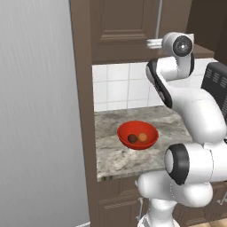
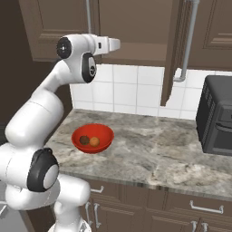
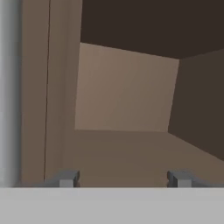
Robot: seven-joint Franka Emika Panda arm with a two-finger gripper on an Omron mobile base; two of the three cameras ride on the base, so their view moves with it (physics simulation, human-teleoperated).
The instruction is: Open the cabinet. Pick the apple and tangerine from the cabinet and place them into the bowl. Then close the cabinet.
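Note:
The red bowl [image 1: 138,134] [image 2: 93,137] sits on the marble counter. Inside it lie the dark red apple [image 1: 132,138] [image 2: 84,140] and, touching it, the orange tangerine [image 1: 142,137] [image 2: 94,142]. The cabinet [image 2: 136,27] hangs above. Its left door [image 1: 124,22] is shut, and its right door [image 2: 174,54] stands swung out, edge-on, with its silver handle [image 2: 190,41] facing the room. My gripper [image 3: 122,179] is raised to the cabinet's bottom edge and looks into its bare brown interior [image 3: 124,94]. Its fingertips [image 3: 65,179] stand wide apart, open, with nothing between them. My hand [image 2: 111,44] [image 1: 153,43] hangs well above the bowl.
A black appliance [image 2: 217,118] [image 1: 215,84] stands on the counter [image 2: 154,149] at the right. A tall grey panel [image 1: 35,111] rises left of the counter. White tiles [image 2: 131,90] back the counter, and base cabinets with short handles [image 2: 206,208] run below.

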